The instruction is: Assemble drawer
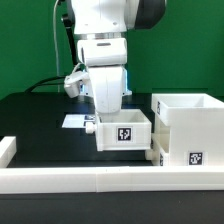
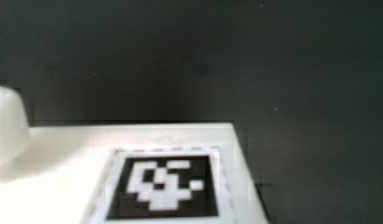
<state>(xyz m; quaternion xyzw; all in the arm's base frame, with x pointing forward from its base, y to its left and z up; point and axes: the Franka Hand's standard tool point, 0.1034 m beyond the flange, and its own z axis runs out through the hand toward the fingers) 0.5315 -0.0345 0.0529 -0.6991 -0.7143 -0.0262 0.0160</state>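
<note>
A small white drawer tray [image 1: 122, 132] with a black-and-white tag on its front sits under my gripper [image 1: 99, 126]. The gripper reaches down onto the tray's wall on the exterior view's left and appears closed on it; the fingertips are hidden by the tray. In the wrist view the tray's tagged face [image 2: 161, 180] fills the lower part, very close and blurred. The tall boxy housing [image 1: 186, 120], also tagged, stands just to the exterior view's right of the tray. A second small white part [image 1: 160, 152] shows low between tray and housing.
A long low white rim wall [image 1: 100, 180] runs along the front of the black table, with a side wall running back at the exterior view's left. The marker board [image 1: 74, 120] lies behind the gripper. Cables hang behind the arm.
</note>
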